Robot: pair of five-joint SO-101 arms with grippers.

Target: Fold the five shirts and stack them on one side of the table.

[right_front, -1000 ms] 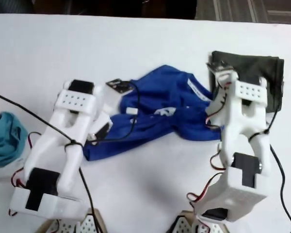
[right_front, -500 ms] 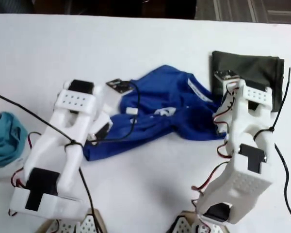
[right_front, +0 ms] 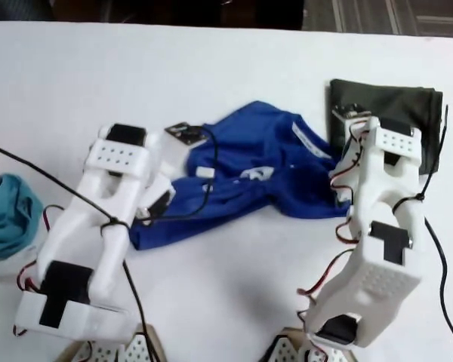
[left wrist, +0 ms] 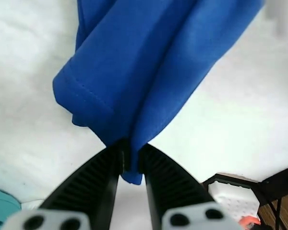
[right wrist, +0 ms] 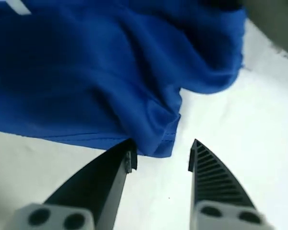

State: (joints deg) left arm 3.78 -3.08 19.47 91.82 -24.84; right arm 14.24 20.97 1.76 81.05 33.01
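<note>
Teal shirt (right_front: 7, 215) bunched, well left of blue shirt (right_front: 249, 170). Left gripper (left wrist: 131, 155) clenched on blue shirt's left hem fold. Blue shirt crumpled on white table (right_front: 60, 75). Right gripper (right wrist: 162, 152) released, fingers spread at blue shirt's right hem corner. Dark folded shirt (right_front: 408, 113) just beside blue shirt's right end.

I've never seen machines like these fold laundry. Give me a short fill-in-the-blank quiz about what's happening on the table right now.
1. The left tool is ____ on the blue shirt.
2. The right tool, at the blue shirt's hem, has its jaws ____.
3. The folded dark shirt lies on the table beside the ____ arm.
4. The crumpled teal shirt lies beside the ____ arm.

Missing words: shut; open; right; left.
</note>
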